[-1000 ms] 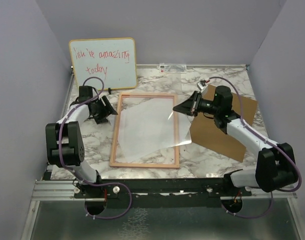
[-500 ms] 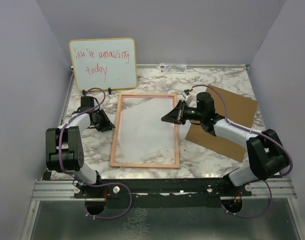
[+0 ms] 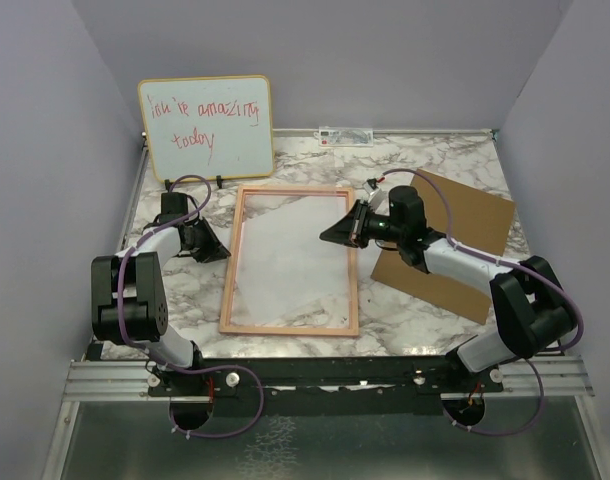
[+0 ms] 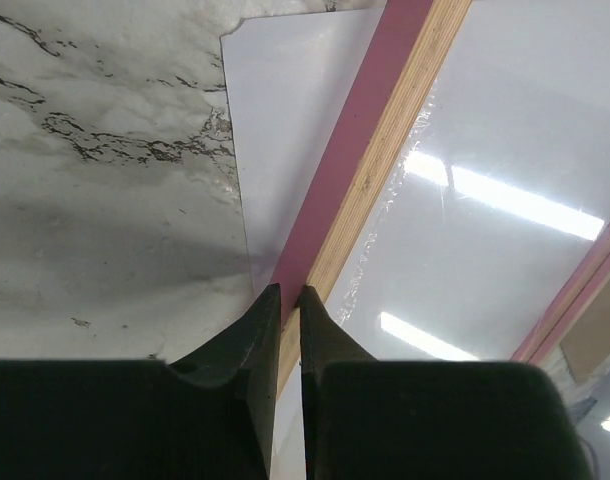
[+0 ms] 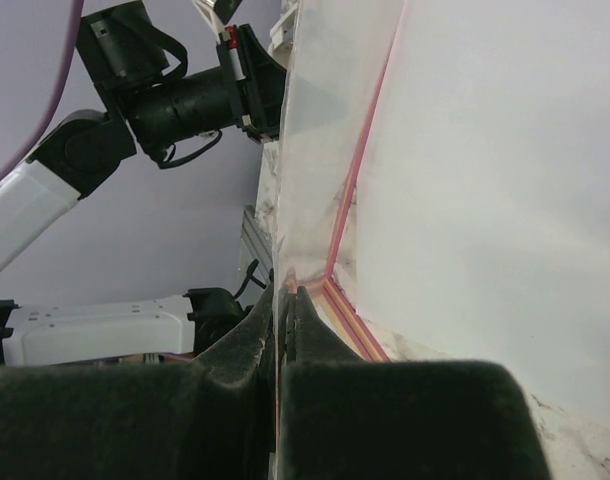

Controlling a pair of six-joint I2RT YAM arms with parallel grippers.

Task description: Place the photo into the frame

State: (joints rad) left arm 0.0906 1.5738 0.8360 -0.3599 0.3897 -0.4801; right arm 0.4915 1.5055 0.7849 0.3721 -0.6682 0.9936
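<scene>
From above, the whiteboard propped at the far left reads "you're amazing today" in red handwriting. A small white label strip lies along the far edge, its print too small to read. The frame lies flat in the middle of the marble table, and the photo is a pale sheet across its opening, white side up. A brown board lies just to the right of it. The left gripper sits low at the frame's left border, and the right gripper reaches in over the right border. From the left wrist, the fingers are drawn to a thin slit right at the pink border. A white corner of the sheet shows on the marble just outside that border; I can't tell whether the fingers pinch anything. From the right wrist, the fingers are pressed together on the sheet's edge, which rises thin and pale from between them, with a corner of the frame just beyond the tips.
</scene>
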